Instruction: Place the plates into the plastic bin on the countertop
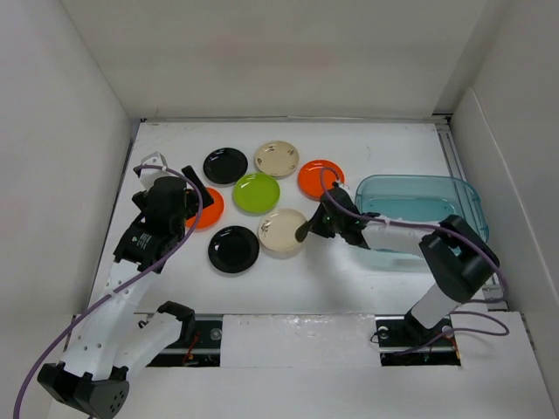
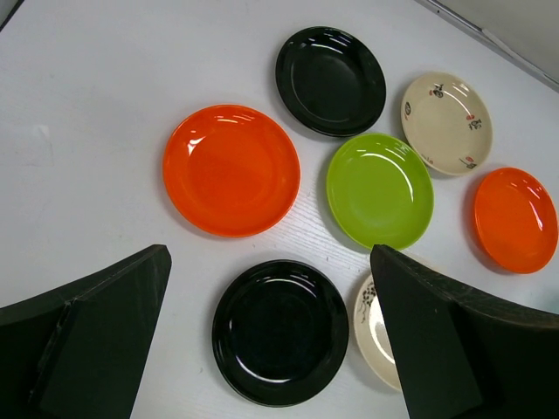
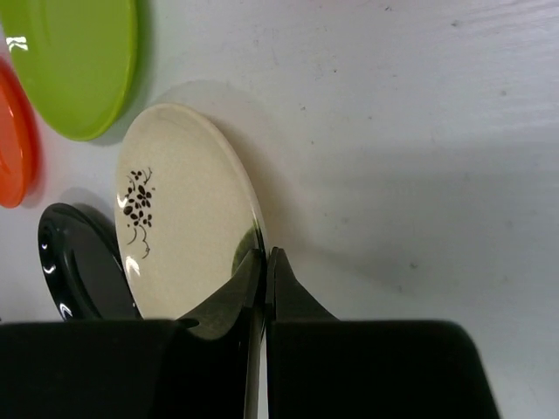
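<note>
Several plates lie on the white countertop (image 1: 349, 279). There are two black ones (image 1: 225, 165) (image 1: 233, 249), a lime green one (image 1: 256, 193) and two orange ones (image 1: 320, 178) (image 1: 210, 212). A flowered cream plate (image 1: 276, 159) sits at the back. My right gripper (image 3: 265, 255) is shut on the right rim of a second cream plate (image 3: 175, 209) and appears in the top view too, right gripper (image 1: 306, 230). That plate looks tilted, with a shadow under it. My left gripper (image 2: 269, 255) hangs open over the left orange plate. The teal plastic bin (image 1: 410, 180) stands at the right.
White walls close in the countertop on the left, back and right. The bin sits close to the right wall, with my right arm reaching across its front left corner. The left orange plate is partly covered by my left gripper (image 1: 179, 194) in the top view.
</note>
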Robot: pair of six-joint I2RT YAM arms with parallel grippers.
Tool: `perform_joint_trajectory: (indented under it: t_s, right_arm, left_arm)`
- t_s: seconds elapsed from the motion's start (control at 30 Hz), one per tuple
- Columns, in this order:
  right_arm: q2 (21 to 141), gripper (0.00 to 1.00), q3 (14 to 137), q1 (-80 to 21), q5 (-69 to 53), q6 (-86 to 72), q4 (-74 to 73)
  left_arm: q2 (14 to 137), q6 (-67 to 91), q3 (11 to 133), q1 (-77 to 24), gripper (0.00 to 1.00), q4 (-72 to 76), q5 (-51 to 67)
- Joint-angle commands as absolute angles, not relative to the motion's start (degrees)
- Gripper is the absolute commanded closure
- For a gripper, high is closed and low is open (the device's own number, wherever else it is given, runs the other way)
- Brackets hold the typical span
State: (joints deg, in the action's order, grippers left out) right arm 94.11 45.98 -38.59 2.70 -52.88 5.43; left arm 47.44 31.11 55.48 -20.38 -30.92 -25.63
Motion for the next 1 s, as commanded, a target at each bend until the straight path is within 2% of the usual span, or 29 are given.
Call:
perform_joint_trajectory:
  t_s: [0.0,0.23,0.37,0.57,0.67,0.73,0.97]
  right_arm:
    - [84.8,1.00,47.3,-40.3,10.1,-52.3,-1.3]
    - [70.0,1.00,49.4,-35.7,20.6,-51.2,-12.6]
    - [63.9,1.00,48.3,-25.9,24.5,-51.2,-16.4]
    - [53.1,1.00,40.4,-10.5,22.6,-52.3,-14.3]
    - [52.4,1.00,38.1,-3.8,18.3,-52.3,-13.3]
    - [53.6,1.00,37.4,-1.6,14.3,-51.6,-12.5]
    - [50.7,1.00,30.8,1.2,12.9,-52.4,-9.9]
  left_arm:
    - [46.7,30.7,55.9,-20.1,0.00,-29.4,-25.7]
    - [46.7,30.7,55.9,-20.1,0.00,-29.4,-25.7]
    - [46.7,30.7,55.4,-20.1,0.00,-29.4,-25.7]
    - [46.7,30.1,55.4,-20.1,0.00,-29.4,-25.0]
    - [46.7,30.1,55.4,-20.1,0.00,-29.4,-24.5]
    - [46.7,30.1,55.4,-20.1,0.00,-29.4,-24.5]
    - [46.7,30.1,55.4,-20.1,0.00,-28.9,-24.5]
